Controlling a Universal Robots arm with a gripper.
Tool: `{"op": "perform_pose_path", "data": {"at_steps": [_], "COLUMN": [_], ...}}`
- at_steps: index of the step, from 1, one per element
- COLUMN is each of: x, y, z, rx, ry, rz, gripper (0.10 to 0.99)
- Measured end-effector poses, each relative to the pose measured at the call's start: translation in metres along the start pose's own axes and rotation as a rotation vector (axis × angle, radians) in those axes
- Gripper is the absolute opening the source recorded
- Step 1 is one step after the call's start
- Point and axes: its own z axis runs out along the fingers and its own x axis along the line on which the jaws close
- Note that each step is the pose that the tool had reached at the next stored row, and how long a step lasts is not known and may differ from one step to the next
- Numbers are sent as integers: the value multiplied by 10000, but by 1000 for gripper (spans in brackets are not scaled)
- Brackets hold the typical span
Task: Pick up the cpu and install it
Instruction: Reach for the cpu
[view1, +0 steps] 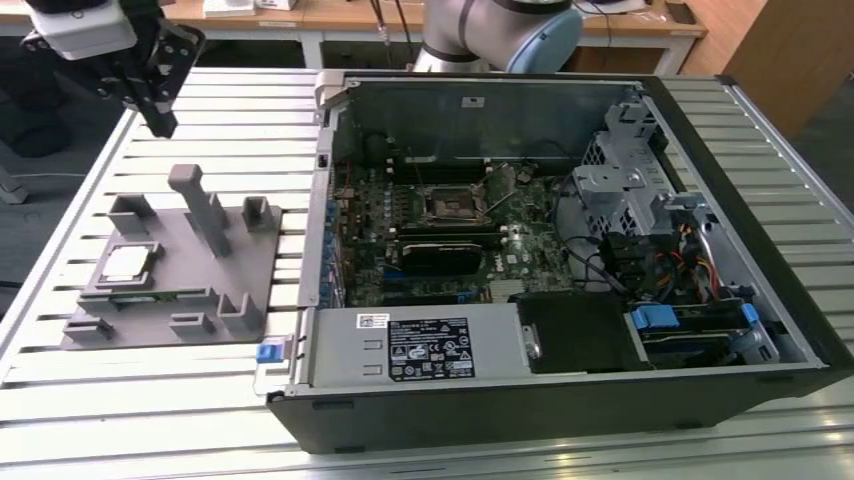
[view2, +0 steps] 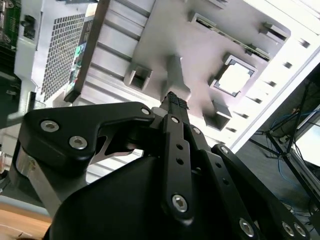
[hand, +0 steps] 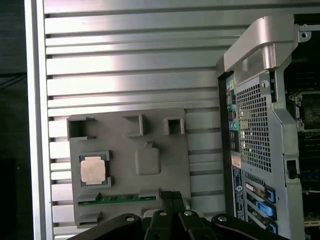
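1. Currently, the gripper (view1: 162, 124) hangs in the upper left of the exterior view, above the far edge of the grey tray (view1: 254, 262) and well clear of it.
2. Its pincer is narrow; in both wrist views the fingers (hand: 168, 196) lie drawn together with nothing between them.
3. Meanwhile the cpu (view1: 127, 263) lies flat, metal top upward, in a square recess of the tray at the exterior view's left; in the first wrist view the cpu (hand: 93, 170) sits apart from the fingertips, untouched.
4. On the slatted table (view1: 134, 400), the tray stands just beside the open computer case (view1: 561, 405).
5. Inside the case, the socket (view1: 454, 205) on the board appears unoccupied, though its interior is too dark to be certain.
6. Judged progress: none; the pick-up is not yet done; the installation is not yet done; the whole task is outstanding.
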Motion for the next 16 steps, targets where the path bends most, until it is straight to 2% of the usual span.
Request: {"op": "perform_pose_path", "data": {"at_steps": [16], "x": [723], "y": [-57], "z": [40], "rx": [2], "ry": [21], "rz": [3], "gripper": [106]}}
